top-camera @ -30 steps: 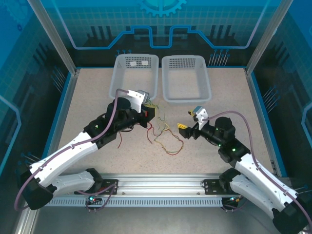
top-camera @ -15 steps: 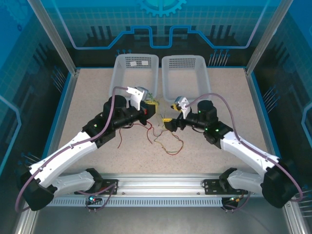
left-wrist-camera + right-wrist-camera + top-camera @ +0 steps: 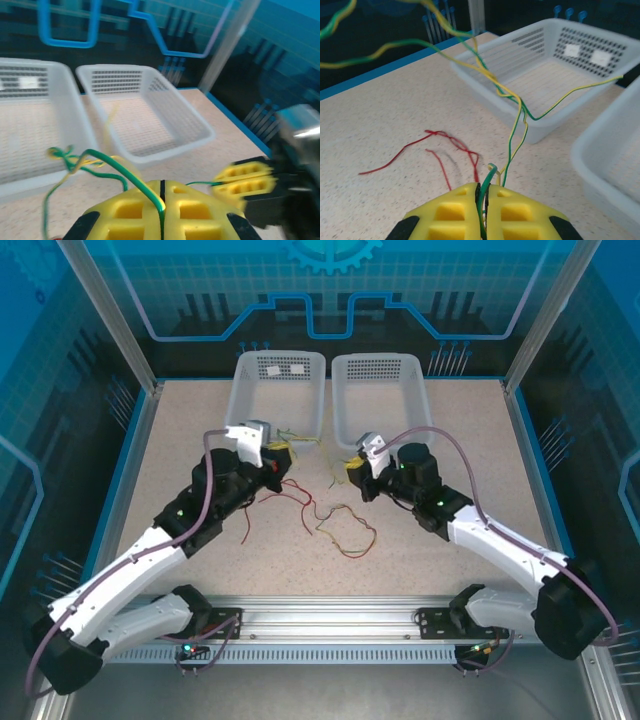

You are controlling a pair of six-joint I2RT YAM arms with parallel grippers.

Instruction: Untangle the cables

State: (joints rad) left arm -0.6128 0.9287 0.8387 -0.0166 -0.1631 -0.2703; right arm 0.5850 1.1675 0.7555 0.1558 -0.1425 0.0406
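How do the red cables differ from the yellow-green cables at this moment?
The yellow-green cables are pinched by the left gripper and the right gripper; the red cables mostly lie loose. The yellow-green cables rise above the table; the red cables rest on it. Both are thin and wavy.

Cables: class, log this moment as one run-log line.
left tool: shut on yellow-green cables | right tool: shut on yellow-green cables | red cables: lying on table | untangling: not done
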